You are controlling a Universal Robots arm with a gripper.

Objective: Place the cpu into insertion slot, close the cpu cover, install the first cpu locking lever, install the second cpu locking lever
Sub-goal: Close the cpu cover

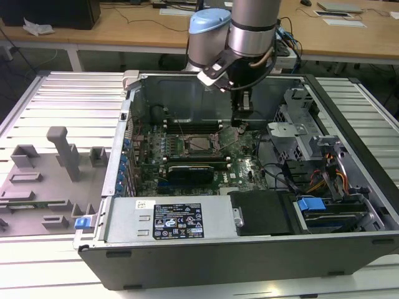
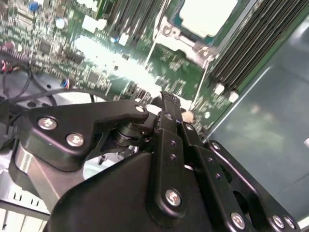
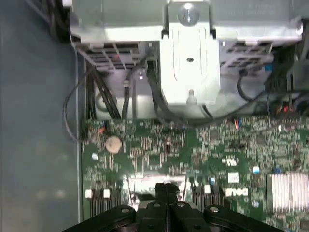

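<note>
The insertion slot [image 1: 201, 144] sits in the middle of the green motherboard [image 1: 240, 168] inside the open computer case. In the second wrist view the cpu [image 2: 208, 15] shows its pale silvery top inside the slot, and the cpu cover [image 2: 186, 44] lies as a silver frame around it. Two thin metal levers stick out from the frame over the board. My gripper [image 1: 242, 124] hangs low over the board, to the exterior view's right of the slot. Its black fingers are shut with nothing between them in both wrist views [image 2: 166, 99] [image 3: 166, 189].
Long black memory slots [image 1: 194, 168] flank the socket. A metal drive cage [image 1: 293, 134] with cables stands to the exterior view's right, the power supply box [image 1: 168, 219] fills the case front. A grey fixture tray [image 1: 43, 180] lies outside the case at the exterior view's left.
</note>
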